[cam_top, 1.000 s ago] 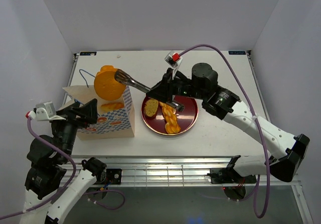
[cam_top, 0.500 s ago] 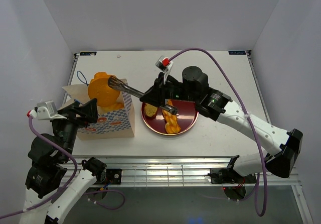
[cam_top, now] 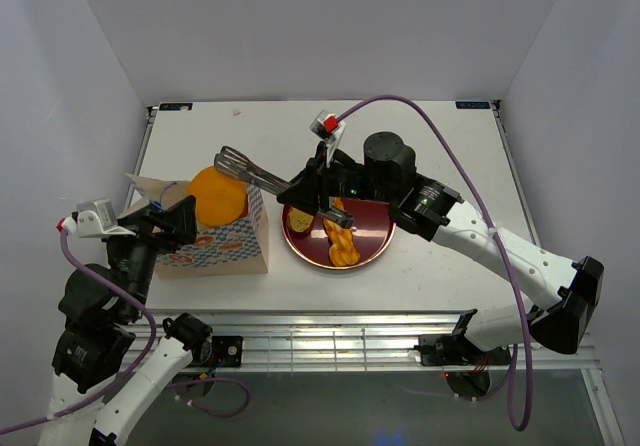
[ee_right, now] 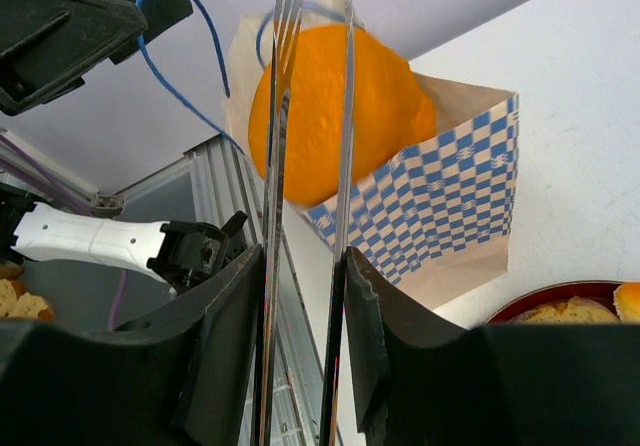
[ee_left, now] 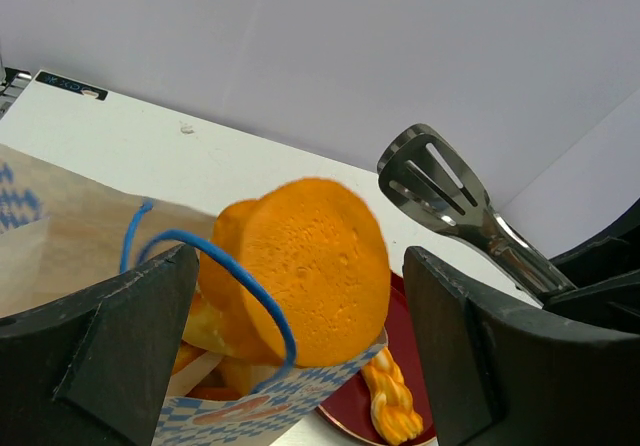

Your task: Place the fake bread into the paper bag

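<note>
Currently, containers first.

- Paper bag (cam_top: 235,248): upright on the left of the surface (cam_top: 420,136), mouth open. One round bun (cam_top: 218,194) of the fake bread sits tilted on edge in the mouth, about half of it above the rim. More orange pieces (ee_left: 205,321) lie under it. Their number cannot be told.
- A blue cord handle (ee_left: 232,263) loops across the front of the bun in the left wrist view.
- Dark red plate (cam_top: 378,234): just right of the bag, apart from it. It holds one braided stick (cam_top: 343,241) and one slice (cam_top: 300,218), side by side.

Around the bag:

- One pair of metal tongs (cam_top: 255,173) reaches from the right arm over the plate's left edge to the bag's far right corner.
- The blades stand apart. The left wrist view shows a gap between them and the bun, so there is no contact.
- The tongs and the right arm hide part of the plate's far side.

Pincers:

- Right pincer (cam_top: 318,194): clamped on the tongs' handles, one finger outside each arm.
- Left pincer (cam_top: 182,221): at the bag's left side, fingers spread wide. The bag's near rim shows between them. Whether they touch the paper cannot be told.

Count: one bag, one plate, one pair of tongs, and three bread pieces clearly separable.
</note>
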You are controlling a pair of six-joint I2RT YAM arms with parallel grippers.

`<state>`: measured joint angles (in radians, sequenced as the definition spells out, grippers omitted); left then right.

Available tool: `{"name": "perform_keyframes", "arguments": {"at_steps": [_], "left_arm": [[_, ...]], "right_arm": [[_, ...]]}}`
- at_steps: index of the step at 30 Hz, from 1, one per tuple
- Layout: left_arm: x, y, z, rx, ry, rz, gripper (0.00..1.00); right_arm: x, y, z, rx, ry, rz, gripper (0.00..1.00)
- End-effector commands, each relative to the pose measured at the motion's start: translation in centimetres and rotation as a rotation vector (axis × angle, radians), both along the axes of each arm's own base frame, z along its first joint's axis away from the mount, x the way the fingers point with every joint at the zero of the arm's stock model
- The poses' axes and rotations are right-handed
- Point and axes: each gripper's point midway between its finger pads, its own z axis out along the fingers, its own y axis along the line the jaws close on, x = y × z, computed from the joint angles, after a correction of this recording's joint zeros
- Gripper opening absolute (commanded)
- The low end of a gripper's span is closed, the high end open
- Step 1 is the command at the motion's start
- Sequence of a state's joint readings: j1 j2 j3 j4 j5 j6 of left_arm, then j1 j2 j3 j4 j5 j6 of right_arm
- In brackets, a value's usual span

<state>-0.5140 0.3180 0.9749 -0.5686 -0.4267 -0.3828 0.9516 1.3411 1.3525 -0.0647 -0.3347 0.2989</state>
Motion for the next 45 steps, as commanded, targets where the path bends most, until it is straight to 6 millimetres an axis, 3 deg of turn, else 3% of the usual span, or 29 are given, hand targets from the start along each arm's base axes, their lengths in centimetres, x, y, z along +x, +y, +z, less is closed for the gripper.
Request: {"name": "perform_keyframes", "arguments": {"at_steps": [1, 15, 25, 31, 37, 44, 45], "left_arm": [[0.6, -0.5, -0.7, 0.017, 0.027, -0.009, 0.93], [1.0, -0.7, -1.4, 0.030, 0.048, -0.006, 0.93], [1.1, -0.5, -1.4, 0.034, 0.049, 0.007, 0.93], [1.1, -0.5, -1.5, 0.034, 0.049, 0.004, 0.93], [1.3, -0.7, -2.0, 0.030, 0.061, 0.001, 0.93], [1.5, -0.9, -2.2, 0.034, 0.067, -0.002, 0.93], [1.5, -1.0, -2.2, 0.032, 0.065, -0.004, 0.93]], "right_arm": [[-0.4, -0.6, 5.2, 0.127, -0.109, -0.007, 0.43], [-0.2, -0.8, 5.8, 0.133, -0.121, -0.022, 0.43], [-0.2, 0.0, 2.1, 0.076, -0.061, -0.005, 0.37], [-0.2, -0.3, 2.1, 0.077, -0.061, -0.013, 0.37], [0.2, -1.7, 4.3, 0.103, -0.111, -0.076, 0.40], [1.5, -5.3, 4.6, 0.090, -0.131, -0.260, 0.41], [2.0, -5.7, 3.8, 0.074, -0.122, -0.293, 0.41]]}}
